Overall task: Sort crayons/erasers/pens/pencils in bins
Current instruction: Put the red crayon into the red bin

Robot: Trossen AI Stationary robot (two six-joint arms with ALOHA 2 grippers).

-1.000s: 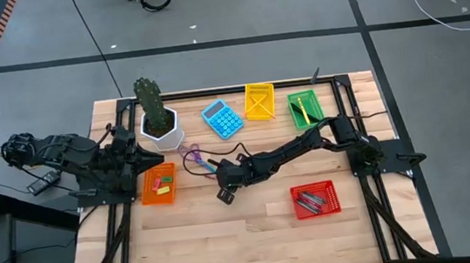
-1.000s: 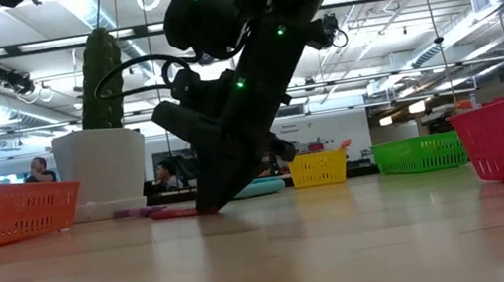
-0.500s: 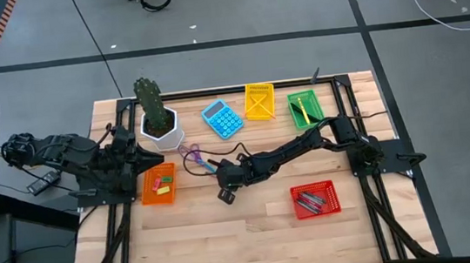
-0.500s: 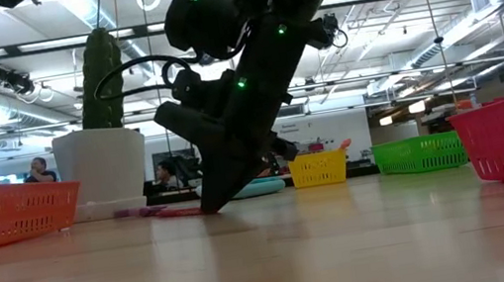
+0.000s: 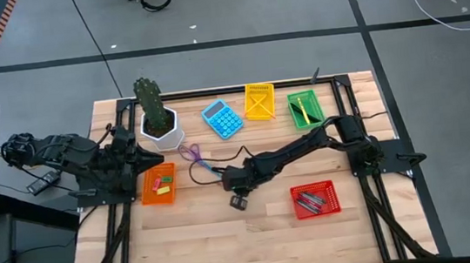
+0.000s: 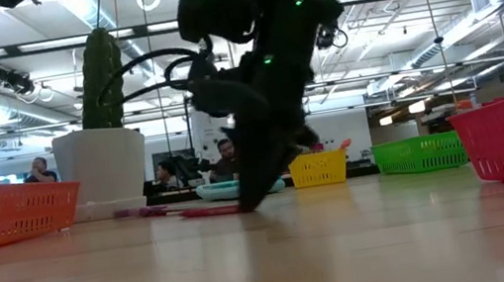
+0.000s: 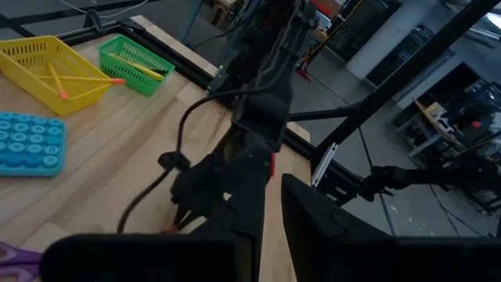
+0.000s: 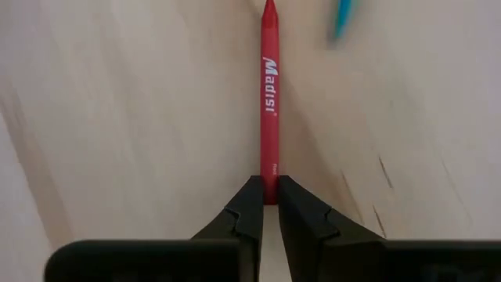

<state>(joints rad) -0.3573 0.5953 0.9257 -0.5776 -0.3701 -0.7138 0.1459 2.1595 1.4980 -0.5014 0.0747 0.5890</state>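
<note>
Crayon (image 8: pixel 268 94), red, pinched at its blunt end by your right claw (image 8: pixel 265 205) mid-worktop (image 5: pixel 194 241), ready for carrying binward; left claw (image 7: pixel 266 227), parked beside the orange bin (image 5: pixel 157 185), sits nearly together, empty.

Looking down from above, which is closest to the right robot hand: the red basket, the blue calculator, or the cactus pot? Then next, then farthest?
From the right gripper:
1. Red basket, on its right, near the table's front.
2. Blue calculator, toward the back.
3. Cactus pot, back left corner.
</note>
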